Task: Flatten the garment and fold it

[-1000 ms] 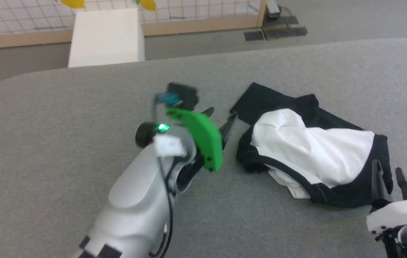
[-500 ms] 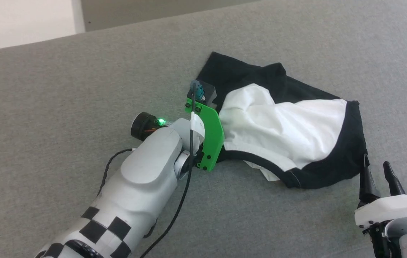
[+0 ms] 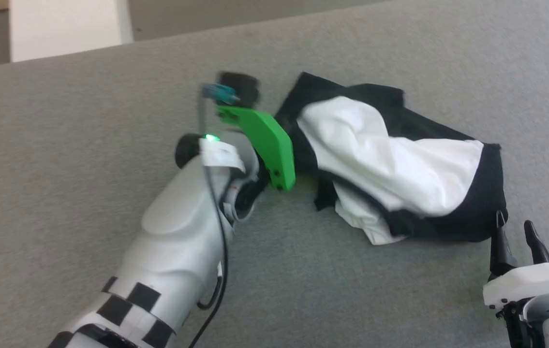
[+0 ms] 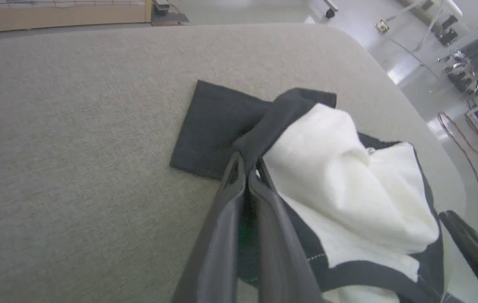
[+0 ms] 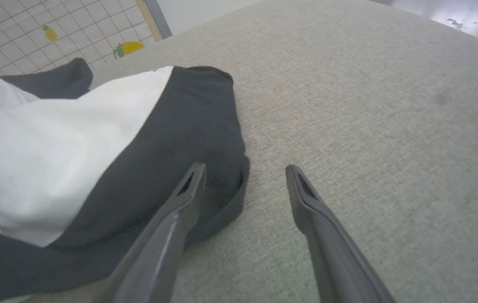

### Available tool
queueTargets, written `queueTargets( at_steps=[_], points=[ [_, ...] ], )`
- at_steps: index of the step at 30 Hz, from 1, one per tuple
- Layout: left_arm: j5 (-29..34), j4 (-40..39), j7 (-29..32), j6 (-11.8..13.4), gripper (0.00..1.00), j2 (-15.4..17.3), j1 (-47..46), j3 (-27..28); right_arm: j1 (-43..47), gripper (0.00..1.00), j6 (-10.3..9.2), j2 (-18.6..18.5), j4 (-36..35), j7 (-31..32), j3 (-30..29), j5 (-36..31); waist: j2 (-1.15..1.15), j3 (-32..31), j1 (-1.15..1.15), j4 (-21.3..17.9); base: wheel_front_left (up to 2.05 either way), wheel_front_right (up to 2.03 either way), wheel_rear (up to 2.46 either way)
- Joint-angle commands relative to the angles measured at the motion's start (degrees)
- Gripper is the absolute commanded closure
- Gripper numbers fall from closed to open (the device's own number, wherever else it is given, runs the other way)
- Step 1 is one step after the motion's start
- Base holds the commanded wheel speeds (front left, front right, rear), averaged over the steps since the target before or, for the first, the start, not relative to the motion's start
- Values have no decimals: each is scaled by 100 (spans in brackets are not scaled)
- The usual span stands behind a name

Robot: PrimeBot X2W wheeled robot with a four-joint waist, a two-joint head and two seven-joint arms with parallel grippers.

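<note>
The garment (image 3: 390, 159) lies crumpled on the grey table (image 3: 61, 121), its white panel bunched up between black sides. In the left wrist view my left gripper (image 4: 245, 168) is shut on a fold of black fabric at the garment (image 4: 340, 181), beside a flat black sleeve. In the head view the green wrist bracket (image 3: 267, 142) hides those fingers. My right gripper (image 3: 513, 224) stands open at the garment's near right corner. In the right wrist view its left finger (image 5: 171, 219) lies over the black edge of the garment (image 5: 53, 139) and the other rests over bare table.
A white box (image 3: 66, 26) stands beyond the table's far left edge. The table's rounded edge (image 4: 411, 109) runs close behind the garment, with floor and cables past it. The right arm's finger (image 4: 474, 252) shows at the left wrist view's lower right.
My left gripper has shut on the garment's black fabric. The head camera shifted. The right gripper stays open by the corner.
</note>
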Motion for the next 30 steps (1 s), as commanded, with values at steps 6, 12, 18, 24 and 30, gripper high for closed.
queueTargets(
  at_steps=[6,12,18,24,30],
  points=[
    [-421,-455,-1130,335,100,302,407,920,200,0,-9,3,-181,197,-55,-172,0,-883,-1,1004,0,0,0],
    [-682,-1154,-1669,839,100,905,1415,1678,407,0,-9,3,-371,390,-12,-227,0,-1234,-1,1498,0,0,0],
    [-951,-1877,-1540,1514,100,1260,3119,2039,586,0,-9,3,-524,543,75,-200,0,-1443,-1,1729,0,0,0],
    [-1459,-2388,-1284,1537,0,1118,3990,2192,638,0,-9,3,-590,636,194,-170,0,-1483,-1,1792,0,0,0],
    [-1259,-3092,-2233,1152,0,1332,4150,2620,477,0,-9,3,-728,838,470,-185,0,-1431,-1,1739,0,0,0]
  ],
)
